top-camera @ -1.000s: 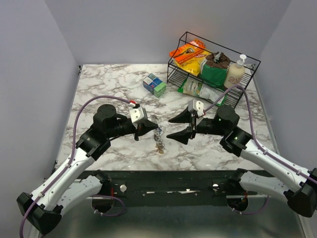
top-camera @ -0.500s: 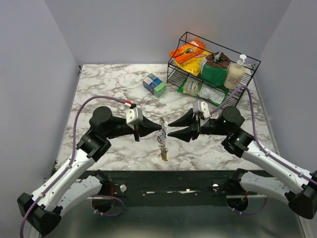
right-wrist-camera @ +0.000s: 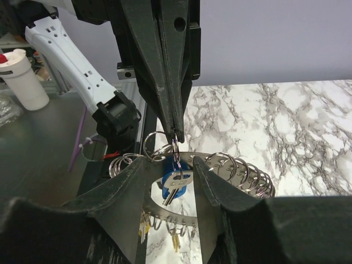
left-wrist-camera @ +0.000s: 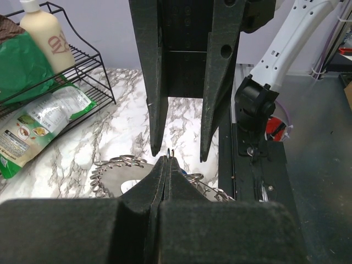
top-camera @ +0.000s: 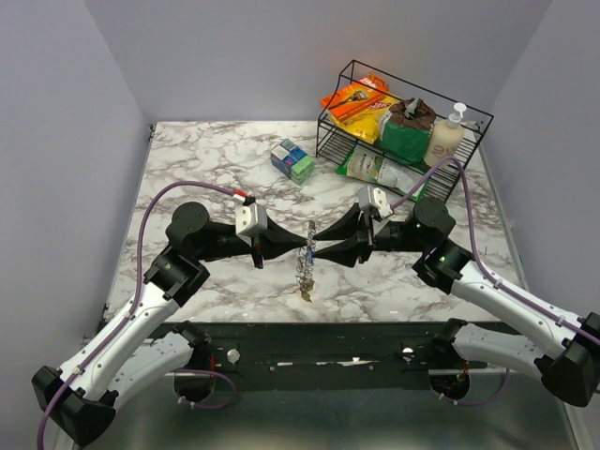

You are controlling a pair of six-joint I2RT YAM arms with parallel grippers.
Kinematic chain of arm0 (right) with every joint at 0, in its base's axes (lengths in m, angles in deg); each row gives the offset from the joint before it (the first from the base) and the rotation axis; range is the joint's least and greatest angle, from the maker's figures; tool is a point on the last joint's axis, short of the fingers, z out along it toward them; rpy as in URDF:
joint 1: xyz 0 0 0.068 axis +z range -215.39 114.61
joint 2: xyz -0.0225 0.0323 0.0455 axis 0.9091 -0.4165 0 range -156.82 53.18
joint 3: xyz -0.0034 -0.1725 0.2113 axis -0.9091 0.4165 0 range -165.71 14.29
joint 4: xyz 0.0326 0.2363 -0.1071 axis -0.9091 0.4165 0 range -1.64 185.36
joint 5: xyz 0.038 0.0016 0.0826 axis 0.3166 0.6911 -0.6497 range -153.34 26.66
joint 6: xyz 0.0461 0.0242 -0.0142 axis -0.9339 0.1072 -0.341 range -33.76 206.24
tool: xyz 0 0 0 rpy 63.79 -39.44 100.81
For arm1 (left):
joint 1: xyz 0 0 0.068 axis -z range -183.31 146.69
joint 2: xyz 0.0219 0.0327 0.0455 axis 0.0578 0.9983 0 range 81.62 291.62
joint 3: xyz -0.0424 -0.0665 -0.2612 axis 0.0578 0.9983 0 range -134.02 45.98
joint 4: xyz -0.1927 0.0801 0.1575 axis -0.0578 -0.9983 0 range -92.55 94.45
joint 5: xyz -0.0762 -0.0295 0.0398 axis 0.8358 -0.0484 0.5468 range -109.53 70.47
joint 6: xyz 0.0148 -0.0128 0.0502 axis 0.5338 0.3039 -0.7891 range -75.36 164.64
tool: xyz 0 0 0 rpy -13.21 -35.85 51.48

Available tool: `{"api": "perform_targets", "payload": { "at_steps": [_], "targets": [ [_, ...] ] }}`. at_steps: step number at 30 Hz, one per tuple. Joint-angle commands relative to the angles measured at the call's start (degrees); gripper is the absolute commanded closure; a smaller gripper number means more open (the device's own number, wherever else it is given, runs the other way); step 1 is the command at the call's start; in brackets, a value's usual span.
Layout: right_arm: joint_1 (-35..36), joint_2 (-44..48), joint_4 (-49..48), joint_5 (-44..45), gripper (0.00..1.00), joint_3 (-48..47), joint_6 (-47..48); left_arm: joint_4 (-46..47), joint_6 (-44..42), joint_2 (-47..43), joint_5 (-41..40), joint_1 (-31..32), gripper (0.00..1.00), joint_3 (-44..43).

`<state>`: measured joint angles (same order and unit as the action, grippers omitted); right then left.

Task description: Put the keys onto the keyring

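Note:
The keyring [top-camera: 307, 263] is a silvery loop strung with small split rings, and it hangs upright above the table between both arms. My left gripper [top-camera: 300, 247] is shut on one small ring at its top, seen in the right wrist view and from the front [right-wrist-camera: 176, 133]. A blue key [right-wrist-camera: 175, 182] dangles from that ring. Other keys [right-wrist-camera: 176, 238] hang from the loop's lower edge. My right gripper [top-camera: 317, 243] faces the left one, jaws partly apart. Its tips [right-wrist-camera: 170, 159] reach the keyring's upper band [right-wrist-camera: 236, 165], with the blue key in the gap between its fingers [left-wrist-camera: 157, 104].
A black wire rack [top-camera: 466, 112] at the back right holds snack bags and a soap bottle [top-camera: 446, 136]. A small blue and green box [top-camera: 292, 159] lies behind the arms. The black rail [top-camera: 309, 342] of the table's near edge lies just below the hanging keys.
The left gripper has moved right and turned the keyring edge-on between the arms. The right gripper has narrowed its jaws at the ring.

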<state>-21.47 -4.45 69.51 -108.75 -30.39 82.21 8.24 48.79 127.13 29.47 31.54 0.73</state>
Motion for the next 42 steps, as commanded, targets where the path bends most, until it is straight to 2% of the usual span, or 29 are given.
{"api": "perform_targets", "payload": {
  "at_steps": [1, 6, 9, 10, 13, 16, 28, 32, 34, 42],
  "targets": [
    [0.3, -1.6, -3.6, -3.3, 0.56, -2.0, -2.2, 3.8, 0.7, -0.7, 2.2, 0.0, 1.00, 0.4],
    [0.3, -3.4, -5.0, -4.7, 0.66, -2.3, -4.1, 3.9, 0.6, -0.2, 2.2, 0.0, 1.00, 0.3],
    [0.3, -3.8, -5.6, -5.0, 0.75, -2.2, -4.6, 3.9, 0.5, -0.2, 2.2, 0.0, 1.00, 0.6],
    [0.2, -3.8, -5.6, -5.1, 0.82, -2.2, -4.7, 3.9, 0.6, -0.1, 2.2, 0.0, 1.00, 0.7],
    [0.3, -3.7, -5.5, -5.0, 0.93, -2.2, -4.8, 3.9, 0.8, 0.2, 2.4, 0.0, 1.00, 0.5],
    [0.3, -3.5, -5.7, -4.9, 0.99, -2.2, -4.8, 3.9, 0.6, 0.4, 2.2, 0.0, 1.00, 0.8],
    [0.3, -2.3, -4.2, -2.8, 0.99, -1.9, -4.3, 0.5, -1.1, 0.7, 1.6, 0.0, 1.00, 0.0],
    [0.3, -2.0, 0.0, -1.5, 0.99, -3.1, -2.4, -3.1, -3.1, 0.6, 1.7, 0.0, 1.00, -1.0],
    [0.3, -2.1, 1.9, -1.5, 0.99, -3.9, -0.9, -3.7, -3.9, 0.9, 1.9, 0.0, 0.97, -1.3],
    [0.3, -4.5, 11.7, -4.3, 0.99, -8.1, 3.5, -14.2, -9.7, 2.6, 3.2, 0.0, 0.69, -5.6]
  ]
}}
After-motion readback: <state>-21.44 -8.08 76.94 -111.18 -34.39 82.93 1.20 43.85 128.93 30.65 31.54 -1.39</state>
